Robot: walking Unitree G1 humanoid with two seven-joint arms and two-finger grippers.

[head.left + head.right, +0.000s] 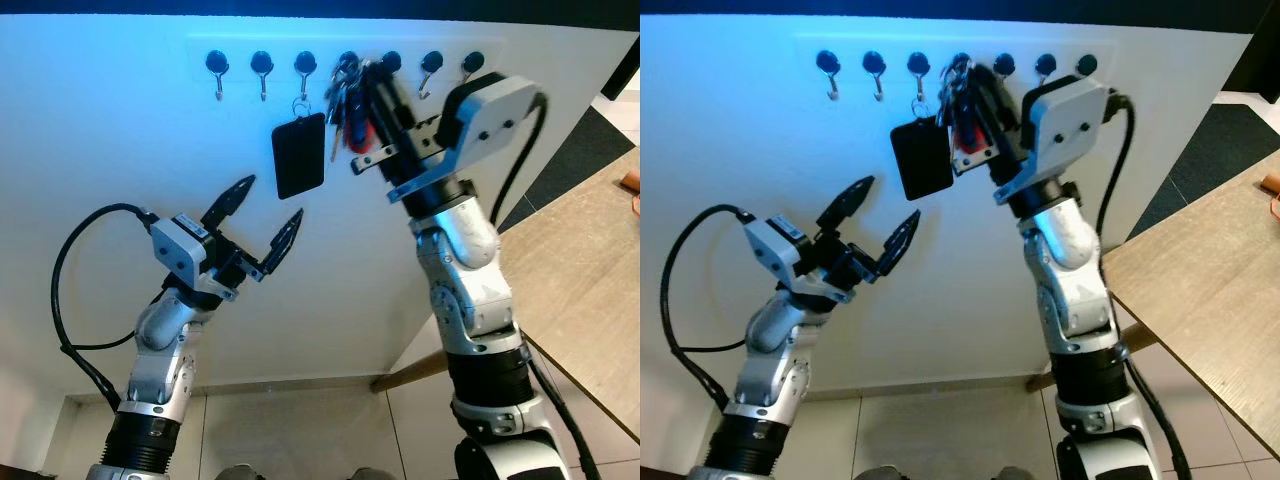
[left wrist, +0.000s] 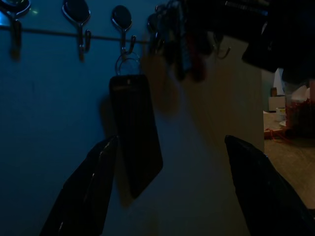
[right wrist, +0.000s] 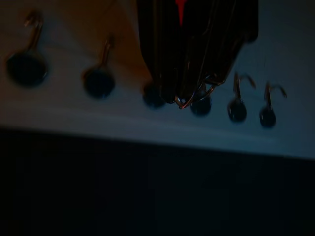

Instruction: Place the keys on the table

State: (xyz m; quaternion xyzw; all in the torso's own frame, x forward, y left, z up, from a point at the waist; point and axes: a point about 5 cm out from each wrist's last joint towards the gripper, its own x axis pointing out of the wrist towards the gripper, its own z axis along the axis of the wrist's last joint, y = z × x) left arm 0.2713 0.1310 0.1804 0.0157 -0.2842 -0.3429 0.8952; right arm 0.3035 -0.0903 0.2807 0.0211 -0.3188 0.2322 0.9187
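Observation:
A bunch of keys (image 1: 340,100) with a red piece hangs at a black hook of the white wall rack (image 1: 215,62). My right gripper (image 1: 366,75) is raised to the rack and shut on the keys (image 3: 197,64), whose ring sits by a hook. A black rectangular tag (image 1: 299,155) hangs from the neighbouring hook on the left. My left gripper (image 1: 272,198) is held up below that tag, open and holding nothing. In the left wrist view its fingers (image 2: 83,196) flank the tag (image 2: 135,128). The wooden table (image 1: 580,260) stands to the right.
The rack carries several black hooks along the white wall. An orange object (image 1: 632,182) lies at the table's far right edge. A dark mat (image 1: 585,150) lies on the floor behind the table. Light floor tiles (image 1: 300,430) lie below.

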